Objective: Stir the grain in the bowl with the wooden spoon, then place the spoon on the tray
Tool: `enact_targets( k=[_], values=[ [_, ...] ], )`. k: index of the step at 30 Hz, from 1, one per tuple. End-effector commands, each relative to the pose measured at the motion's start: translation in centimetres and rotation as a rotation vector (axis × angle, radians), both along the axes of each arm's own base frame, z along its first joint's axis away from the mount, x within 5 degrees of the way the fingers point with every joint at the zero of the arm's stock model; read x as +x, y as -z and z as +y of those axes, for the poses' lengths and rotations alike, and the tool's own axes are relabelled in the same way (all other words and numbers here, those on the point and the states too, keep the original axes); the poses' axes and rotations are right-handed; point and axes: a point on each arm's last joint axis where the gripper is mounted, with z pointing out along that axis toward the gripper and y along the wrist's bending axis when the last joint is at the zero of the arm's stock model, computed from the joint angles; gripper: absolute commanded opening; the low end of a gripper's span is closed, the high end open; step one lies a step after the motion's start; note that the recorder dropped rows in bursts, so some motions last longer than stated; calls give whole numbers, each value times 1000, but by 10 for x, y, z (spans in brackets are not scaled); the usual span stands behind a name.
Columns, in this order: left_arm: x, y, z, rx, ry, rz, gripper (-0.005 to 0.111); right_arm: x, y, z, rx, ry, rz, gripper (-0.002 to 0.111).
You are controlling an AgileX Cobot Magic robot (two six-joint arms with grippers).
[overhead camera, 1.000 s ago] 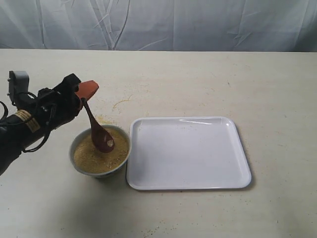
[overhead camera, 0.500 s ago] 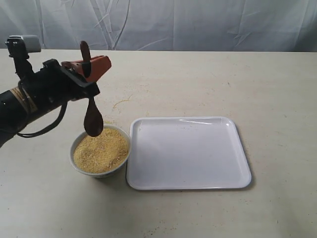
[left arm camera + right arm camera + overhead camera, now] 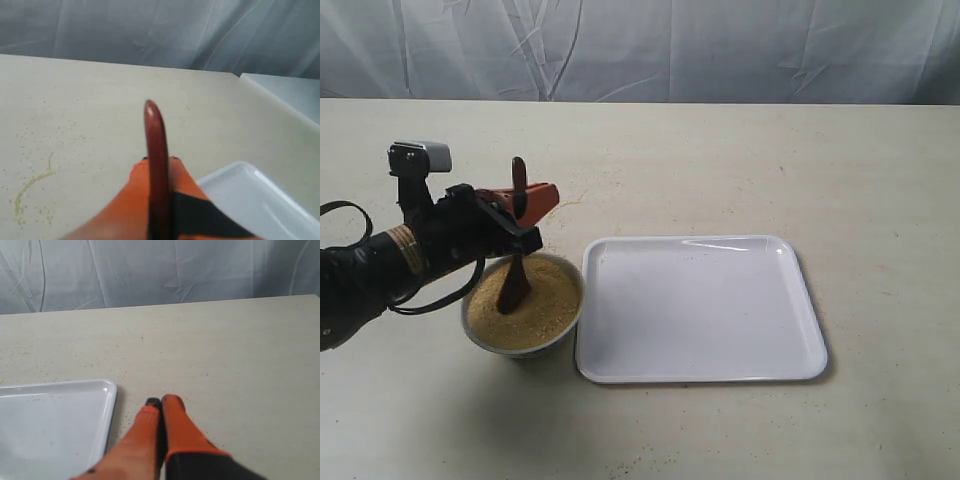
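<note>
**Step in hand:** stirring. The wooden spoon [image 3: 514, 284] stands nearly upright, its oval end down in the grain [image 3: 540, 318]. The left gripper [image 3: 523, 215] is clamped on the handle. Judged next: work the spoon round through the grain, lift it clear, carry it over the rim toward the right arm's side, and lay it flat on the tray. The release should be low, so that it neither bounces nor sheds granules.

**Items, near to far:**

1. Tray [image 3: 700, 378]: white, rectangular, low rim. It holds nothing (bar what may be a few specks in the right wrist view). It sits just beside the bowl; whether the rims touch cannot be told.
2. Right gripper [image 3: 161, 406]: orange fingers together on nothing, over bare tabletop near a tray corner. It is absent from the exterior view.
3. Bowl [image 3: 520, 351]: white inside, filled nearly to the rim with grain.
4. Left gripper, as above, with the handle tip standing proud above its fingers.
5. Loose grain [image 3: 565, 207]: a thin curved trail on the tabletop [image 3: 770, 160] behind the bowl.
6. Grey cloth backdrop [image 3: 670, 50].
</note>
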Motion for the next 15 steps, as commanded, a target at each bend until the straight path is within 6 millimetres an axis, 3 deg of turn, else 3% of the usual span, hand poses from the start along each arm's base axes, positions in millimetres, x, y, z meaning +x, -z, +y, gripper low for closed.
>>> enact_targets(
  k=[1,7,15],
  values=[
    [-3,6,-2,12,43,35,0,0,0,0,-1,4,-10,1],
    [-3,-6,-3,-37,38,35,0,0,0,0,-1,4,-13,1],
    [-1,-49,0,-54,20,-135,0,0,0,0,-1,4,-13,1]
  ],
)
